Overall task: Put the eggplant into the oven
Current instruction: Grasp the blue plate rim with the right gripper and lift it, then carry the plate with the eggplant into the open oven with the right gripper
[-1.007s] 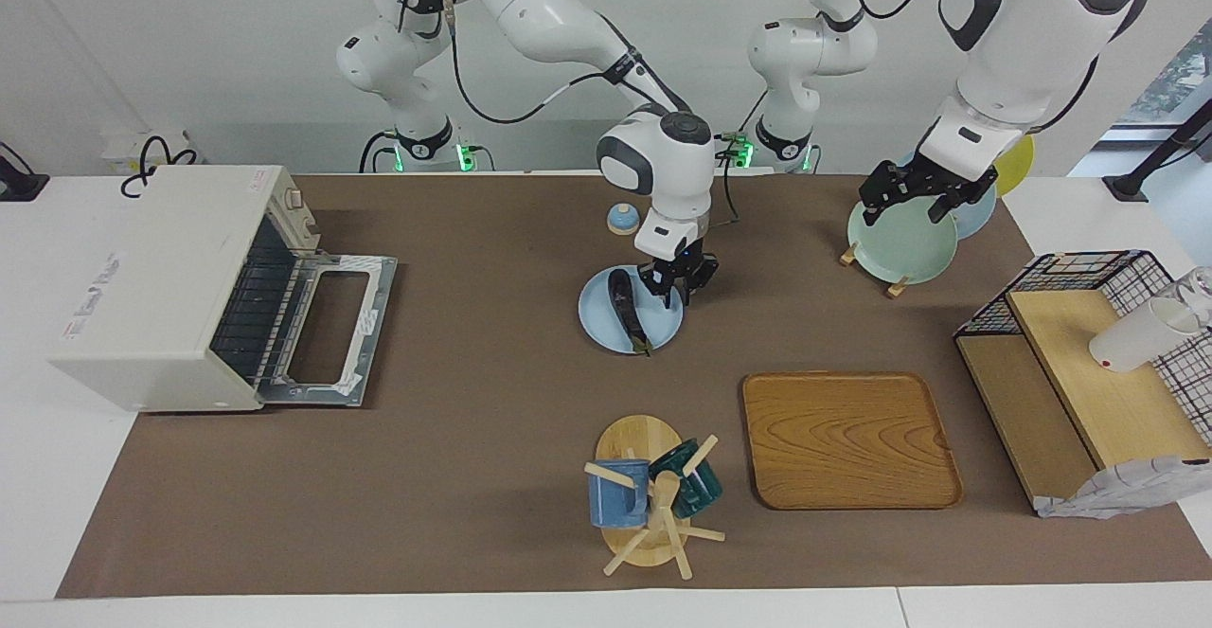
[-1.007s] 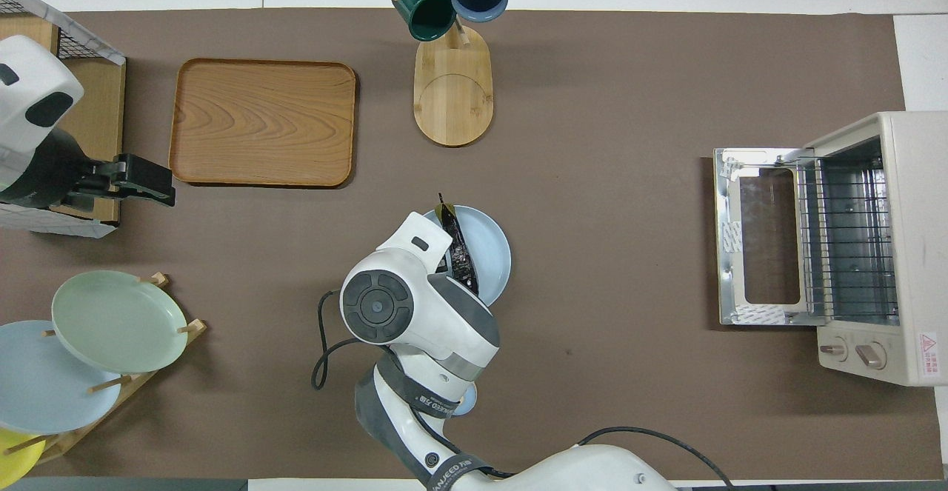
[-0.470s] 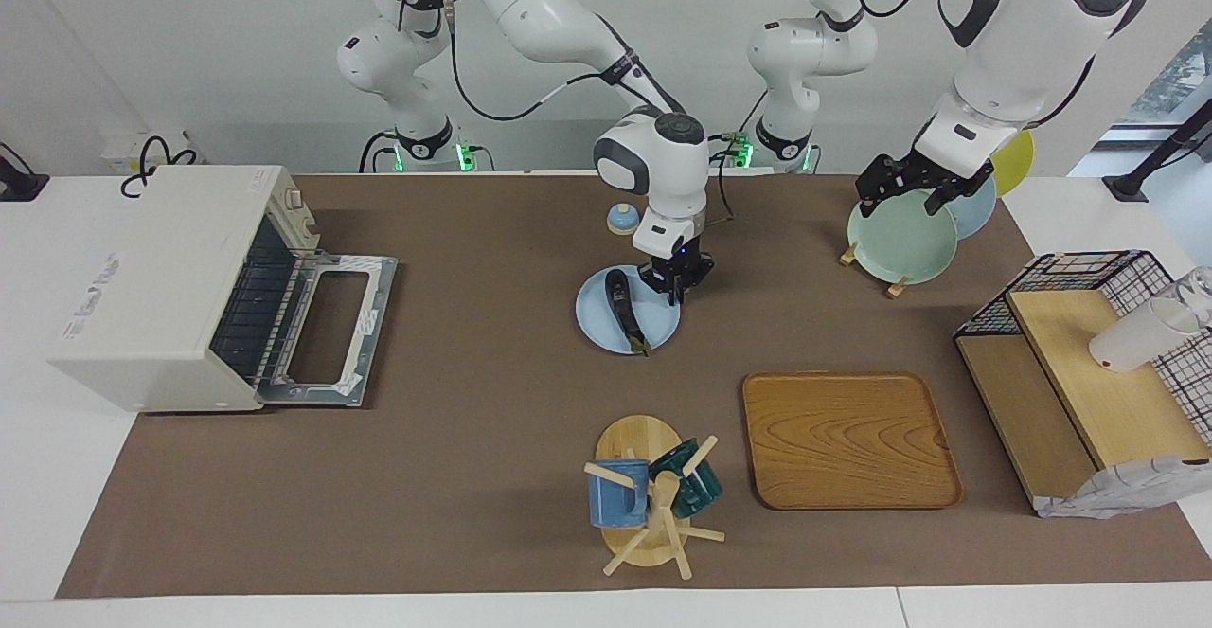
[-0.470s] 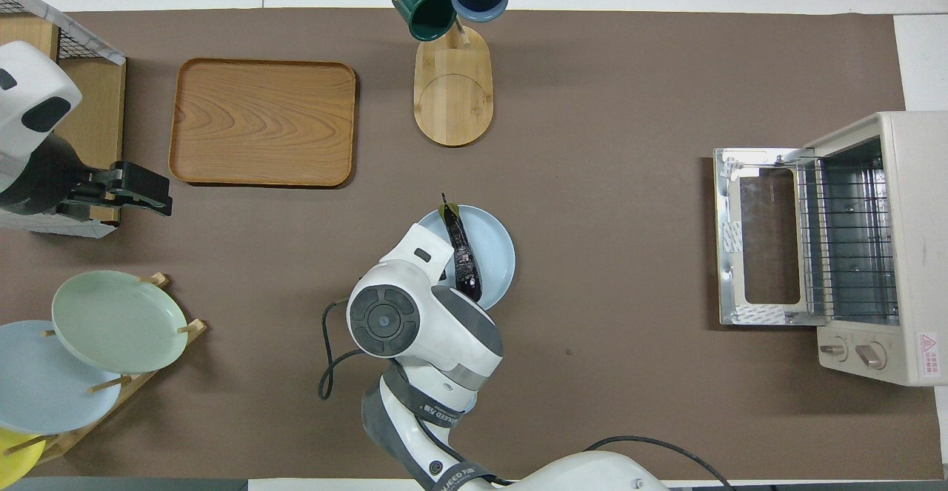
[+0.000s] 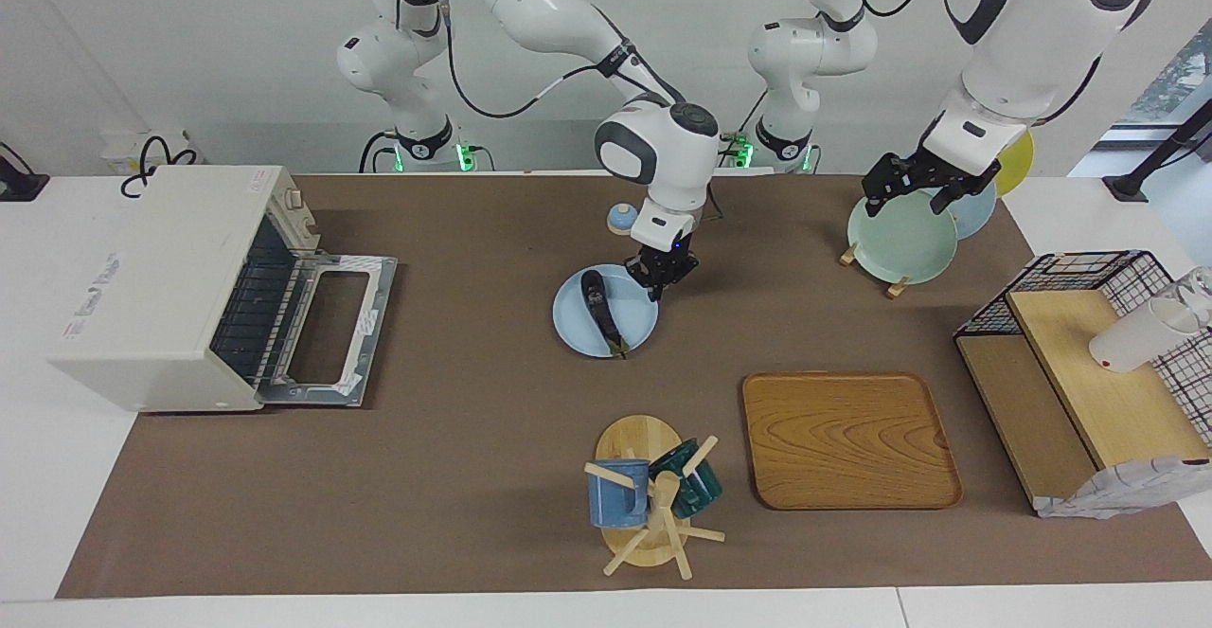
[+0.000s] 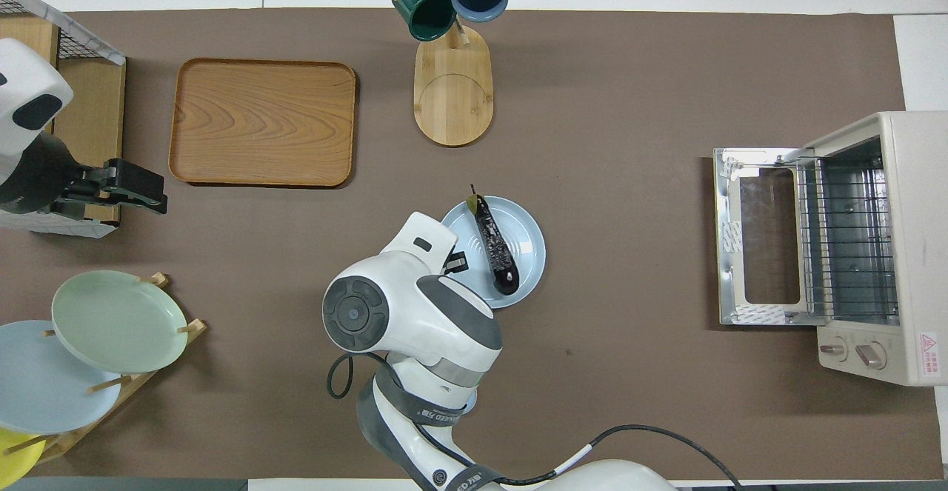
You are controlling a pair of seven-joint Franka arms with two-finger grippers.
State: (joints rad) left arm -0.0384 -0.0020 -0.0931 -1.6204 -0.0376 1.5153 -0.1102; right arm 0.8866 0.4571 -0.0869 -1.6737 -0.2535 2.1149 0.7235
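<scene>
The eggplant [image 5: 601, 311] [image 6: 495, 245], slim and dark with a green stem tip, lies across a light blue plate [image 5: 578, 330] [image 6: 527, 243] in the middle of the table. My right gripper [image 5: 658, 282] [image 6: 453, 261] is down at the plate's rim, on the side toward the left arm's end, shut on that rim. It does not touch the eggplant. The cream-white oven [image 5: 151, 278] [image 6: 900, 180] stands at the right arm's end, its door [image 5: 331, 330] folded down flat and the wire rack showing. My left gripper [image 5: 923, 190] [image 6: 137, 187] hangs open between the plate rack and the tray.
A plate rack holds a green plate [image 5: 900, 240], a blue one and a yellow one. A wooden tray [image 5: 847, 439], a mug tree [image 5: 649, 495] with two mugs, a wire basket [image 5: 1089, 273] and a white cup [image 5: 1136, 334] stand around. A small blue-topped knob [image 5: 621, 219] sits near the robots.
The right gripper's fingers closed on the plate's rim, and plate and eggplant slid toward the oven's end. The left gripper stayed about where it was.
</scene>
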